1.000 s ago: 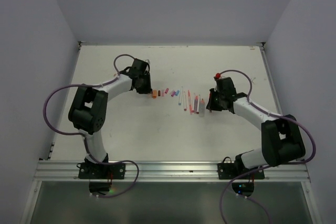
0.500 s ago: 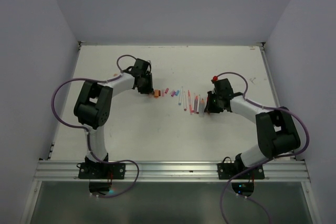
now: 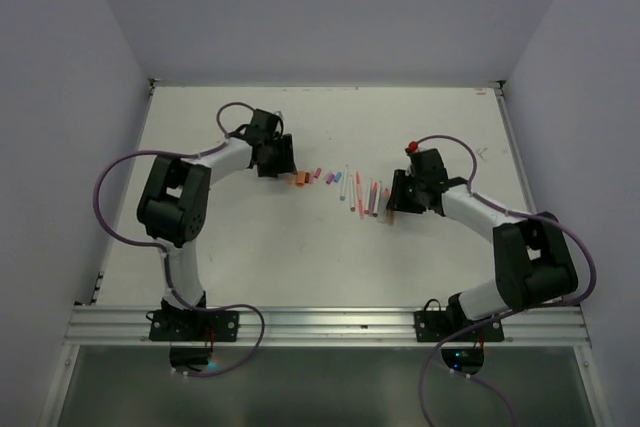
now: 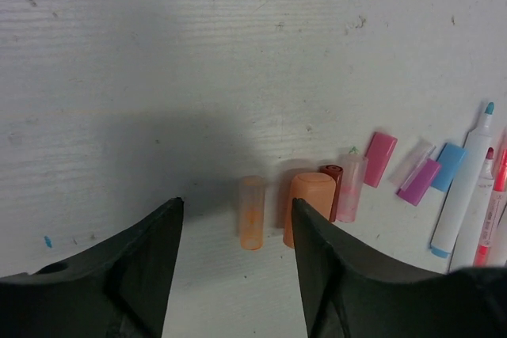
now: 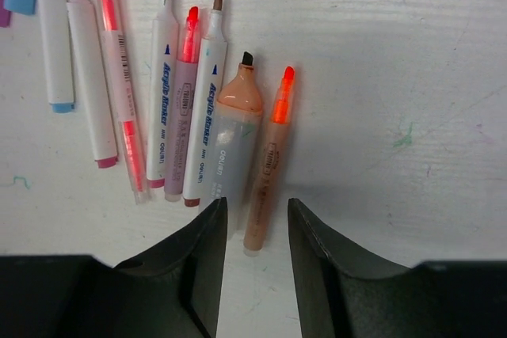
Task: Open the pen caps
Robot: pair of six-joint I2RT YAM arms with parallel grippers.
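Loose pen caps lie in a row in the left wrist view: a pale orange cap (image 4: 251, 213), a thick orange cap (image 4: 310, 205), a dark red one (image 4: 333, 184), then pink (image 4: 380, 157), purple (image 4: 419, 180) and blue (image 4: 450, 165). My left gripper (image 4: 236, 210) is open, just short of the pale orange cap, with nothing in it. Uncapped pens (image 5: 170, 85) lie side by side in the right wrist view. A thick orange marker (image 5: 236, 128) and a slim orange pen (image 5: 268, 172) are the rightmost. My right gripper (image 5: 256, 205) stands open, and the slim pen's rear end lies loose between its fingers.
In the top view the caps (image 3: 300, 179) and pens (image 3: 362, 194) form one band across the white table (image 3: 250, 247), left gripper (image 3: 283, 160) and right gripper (image 3: 392, 203) at either end. Grey walls enclose the table on three sides.
Both grippers have opened. The left one has let go of the pale orange cap, and the right one has let go of the slim orange pen. Both now lie on the table.
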